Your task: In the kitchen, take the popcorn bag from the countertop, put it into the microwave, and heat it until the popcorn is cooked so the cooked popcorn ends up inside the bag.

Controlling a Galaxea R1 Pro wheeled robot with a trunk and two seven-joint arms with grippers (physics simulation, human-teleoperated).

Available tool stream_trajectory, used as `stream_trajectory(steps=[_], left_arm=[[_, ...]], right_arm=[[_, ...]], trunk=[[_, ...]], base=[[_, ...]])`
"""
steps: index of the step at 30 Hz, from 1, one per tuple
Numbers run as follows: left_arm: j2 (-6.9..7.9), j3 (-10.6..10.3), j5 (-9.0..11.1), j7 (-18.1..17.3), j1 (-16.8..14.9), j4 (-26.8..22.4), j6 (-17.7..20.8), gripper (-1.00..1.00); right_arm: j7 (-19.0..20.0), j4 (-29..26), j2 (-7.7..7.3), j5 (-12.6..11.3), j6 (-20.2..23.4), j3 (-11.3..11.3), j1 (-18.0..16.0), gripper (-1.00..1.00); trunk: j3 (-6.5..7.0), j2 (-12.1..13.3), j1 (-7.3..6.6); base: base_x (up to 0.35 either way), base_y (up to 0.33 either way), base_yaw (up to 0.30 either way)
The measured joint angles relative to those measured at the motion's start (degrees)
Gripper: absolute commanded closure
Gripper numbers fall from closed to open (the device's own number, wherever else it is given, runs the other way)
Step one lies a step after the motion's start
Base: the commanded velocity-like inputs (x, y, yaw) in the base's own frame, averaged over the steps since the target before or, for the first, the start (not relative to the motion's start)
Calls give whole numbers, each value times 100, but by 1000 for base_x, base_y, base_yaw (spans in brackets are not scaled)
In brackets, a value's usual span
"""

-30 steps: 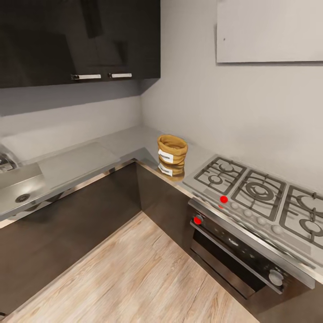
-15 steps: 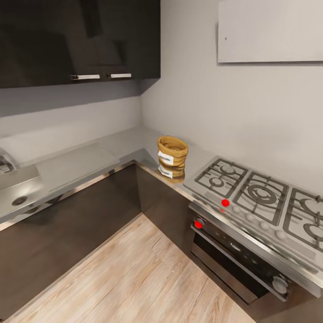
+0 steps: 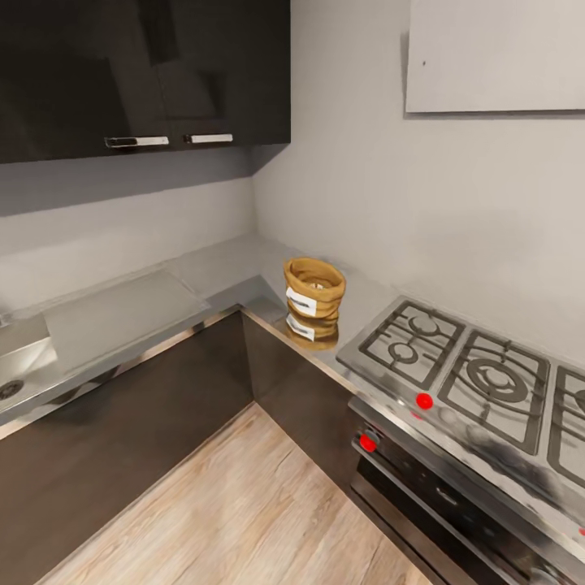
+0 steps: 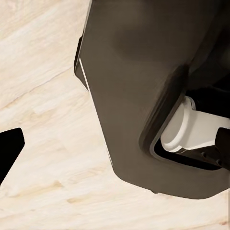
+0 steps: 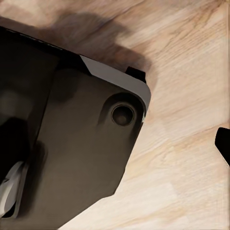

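Kitchen corner, head view: the whole picture has slid since the earlier frames, the sink (image 3: 12,370) slipping toward the left edge, the gas hob (image 3: 479,374) larger and lower, the wall panel (image 3: 496,55) shifted right; this reads as the camera and base moving, not the things. Judgement: the robot is on its approach toward the corner and the pickup has not begun. L-shaped grey steel surface (image 3: 130,313): runs over dark cabinets (image 3: 122,422) along both walls, hob set into its right run, a black oven (image 3: 455,496) with red-lit knobs below. Upper dark cupboards (image 3: 138,73) with steel handles hang above the left run. Wood-plank floor (image 3: 236,512) in the foreground. Popcorn bag (image 3: 314,297): tan sack with rolled rim and white label, upright on the surface at the inner corner, just left of the hob, its reflection below it on the steel; nothing touches it. Contents within its mouth too small to tell. Left claw: the left wrist view gives a dark fingertip (image 4: 9,151) at the frame edge over the floor beside the dark robot body (image 4: 143,96); opening cannot be told, nothing seen held. Right claw: likewise a dark fingertip (image 5: 223,143) at the edge over floorboards; opening cannot be told, nothing seen in it.
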Motion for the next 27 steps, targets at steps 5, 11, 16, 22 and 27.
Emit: stream_trajectory(steps=[5,11,16,22,27], left_arm=[[0,2,4,0,0,0,0,-100],[-9,7,5,0,0,1,-1,-100],[-10,8,-3,0,0,1,-8,-100],[-9,8,-4,0,1,1,-9,-100],[-11,8,-4,0,0,1,-9,-100]], right_arm=[[24,-12,2,-1,32,15,0,-100],[65,-1714,758,-47,1554,888,-1,-100],[1267,-4238,826,-82,3698,1633,-1,-100],[2643,-7340,825,-126,5818,2872,23,-100],[2959,-7647,825,-170,5815,3238,-616,-100]], trunk=[[0,1,2],[2,1,2],[2,1,2],[1,1,2],[2,2,2]], base=[[32,0,0],[1,0,0],[0,0,0],[0,0,0],[0,0,0]])
